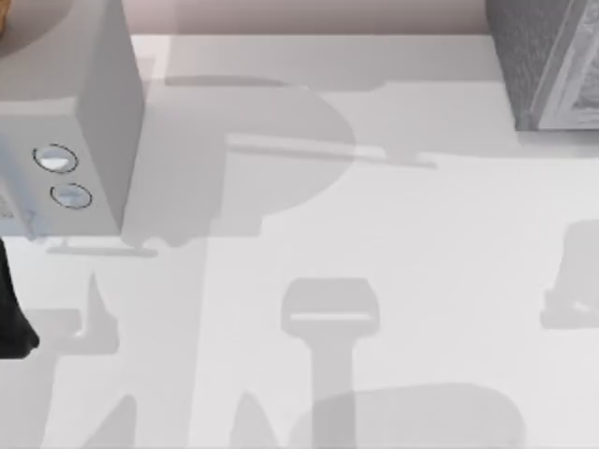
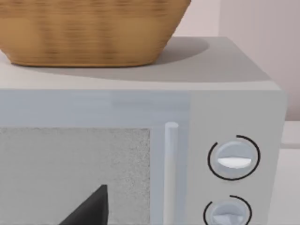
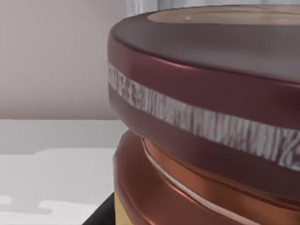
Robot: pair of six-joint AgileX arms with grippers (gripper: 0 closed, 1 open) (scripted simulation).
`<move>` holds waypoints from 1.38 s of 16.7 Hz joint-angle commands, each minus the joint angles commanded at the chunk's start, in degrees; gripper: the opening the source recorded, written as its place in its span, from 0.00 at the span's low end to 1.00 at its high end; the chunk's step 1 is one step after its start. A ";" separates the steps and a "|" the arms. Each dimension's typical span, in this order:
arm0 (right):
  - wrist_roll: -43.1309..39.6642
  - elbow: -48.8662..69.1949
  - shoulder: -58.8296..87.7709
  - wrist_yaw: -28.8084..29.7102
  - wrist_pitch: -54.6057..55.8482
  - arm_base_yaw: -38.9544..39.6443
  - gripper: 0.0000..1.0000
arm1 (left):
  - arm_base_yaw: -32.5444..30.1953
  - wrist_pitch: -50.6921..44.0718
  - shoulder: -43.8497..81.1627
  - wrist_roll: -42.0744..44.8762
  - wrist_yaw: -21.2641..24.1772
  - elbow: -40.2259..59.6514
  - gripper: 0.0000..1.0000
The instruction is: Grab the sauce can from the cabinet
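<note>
The sauce can (image 3: 211,117) looms very close in the right wrist view, with a glossy dark maroon lid, a pale patterned band round the rim, a tan patch on top and a copper-orange body below. My right gripper (image 3: 104,212) shows as a black edge pressed against the can's lower side and looks shut on it. Behind the can lie the white table and a pale wall. My left arm (image 1: 11,309) is a dark shape at the table's left edge, and a black part of my left gripper (image 2: 89,208) faces the microwave door.
A grey microwave (image 1: 94,122) with two round knobs (image 2: 233,158) stands at the back left, a wicker basket (image 2: 89,33) on top of it. The grey cabinet (image 1: 547,65) stands at the back right corner. Arm shadows cross the white table (image 1: 393,234).
</note>
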 joint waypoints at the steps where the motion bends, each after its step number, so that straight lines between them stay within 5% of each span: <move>1: -0.05 -4.12 -2.91 -0.58 1.77 -0.53 0.00 | 0.00 0.00 0.00 0.00 0.00 0.00 1.00; 6: -0.22 -15.59 -12.24 -2.43 7.41 -2.26 0.00 | 0.00 0.00 0.00 0.00 0.00 0.00 1.00; 13: -0.13 -15.85 -11.84 -2.48 8.07 -1.89 0.00 | 0.00 0.00 0.00 0.00 0.00 0.00 1.00; 23: -0.75 -6.69 20.53 -3.11 36.83 12.85 0.00 | 0.00 0.00 0.00 0.00 0.00 0.00 1.00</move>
